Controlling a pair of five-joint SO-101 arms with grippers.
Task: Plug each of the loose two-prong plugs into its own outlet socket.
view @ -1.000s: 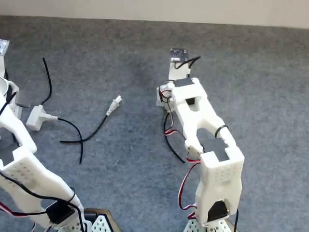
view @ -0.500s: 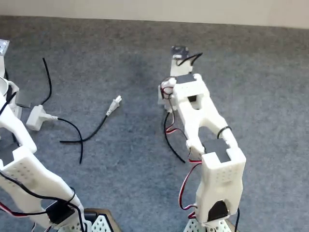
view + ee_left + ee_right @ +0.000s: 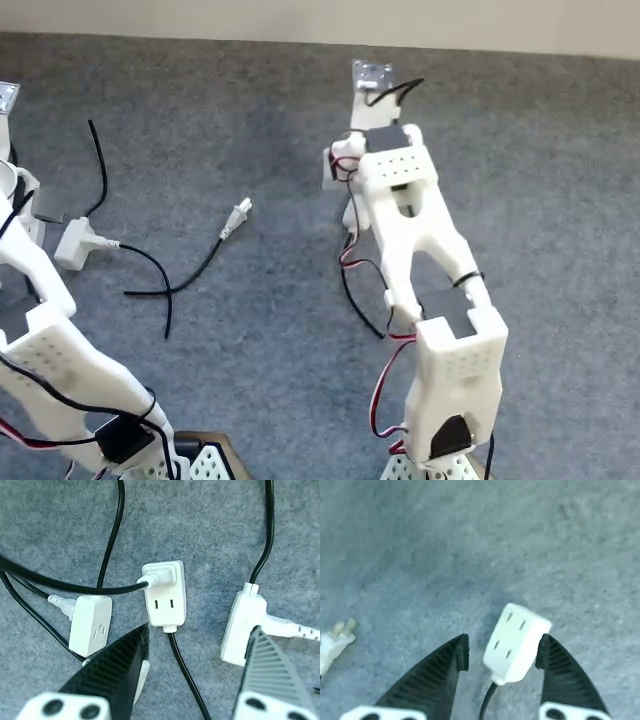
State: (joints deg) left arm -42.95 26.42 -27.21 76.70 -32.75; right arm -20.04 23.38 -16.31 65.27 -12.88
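**Grey carpet: one plug loose, both grippers open**

Grey carpet [image 3: 250, 330] under everything.

- **Plug:** the loose two-prong plug [image 3: 240, 210] lies flat on the carpet, well left of the right arm [image 3: 410, 220]. Its black cord [image 3: 190, 278] trails back toward the left arm [image 3: 60, 370]. The plug [image 3: 334, 641] also sits at the edge of the right wrist view with both prongs visible and nothing touching it.
- **Right side:** the right gripper [image 3: 503, 637] has its jaws apart, above a white socket block [image 3: 516, 636].
  - The block sits tilted on the carpet, slotted face up, with four slots visible and a dark cord leaving one end.
  - One finger [image 3: 552, 662] is at the block's edge in the right wrist view; can't tell whether it's touching the block or clear of it.
  - The other finger [image 3: 445, 670] is apart from the block, so it isn't clamped.
- **Left side:** the left gripper [image 3: 200, 630] has its jaws wide apart over three white sockets.
  - The centre socket [image 3: 165, 592] has a white plug seated in one end, one pair of slots free, and a black cord out the other end.
  - The second socket [image 3: 90, 625] is just beside the black finger [image 3: 120, 665], slots free.
  - The third socket [image 3: 242, 627] is just beside the grey finger [image 3: 270, 670], with a white plug and lead coming off its side.
  - The third socket [image 3: 75, 243] also shows in the high view, at the left edge by the left arm.
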